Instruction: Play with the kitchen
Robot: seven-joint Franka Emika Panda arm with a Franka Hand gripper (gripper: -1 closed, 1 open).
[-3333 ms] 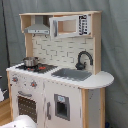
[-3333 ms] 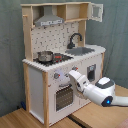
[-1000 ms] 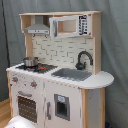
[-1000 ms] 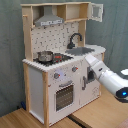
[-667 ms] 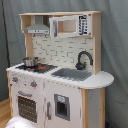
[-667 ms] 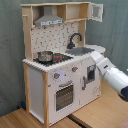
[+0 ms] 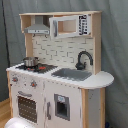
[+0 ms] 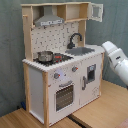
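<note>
The kitchen (image 7: 55, 75) (image 8: 60, 65) is a tall white and light-wood toy that shows in both exterior views. A small metal pot (image 7: 30, 62) (image 8: 45, 56) sits on its stovetop. A black faucet (image 7: 82, 59) (image 8: 75, 39) curves over the grey sink (image 7: 72, 74) (image 8: 82, 50). The oven door (image 7: 26, 107) (image 8: 64, 95) is closed. In the second exterior view my white arm enters from the right, and my gripper (image 8: 105, 47) hangs just off the counter's right end, touching nothing. A rounded white arm part (image 7: 17, 123) peeks in at the bottom of the first exterior view.
A grey curtain (image 8: 117, 25) hangs behind the kitchen. It stands on a light wooden surface (image 8: 100, 112). At the top sit the hood (image 8: 49, 20) and a cabinet door (image 8: 96, 12) that looks swung outward.
In the second exterior view my arm has drawn back from the oven front, rising and moving right, clear of the kitchen. The kitchen and pot have not moved.
</note>
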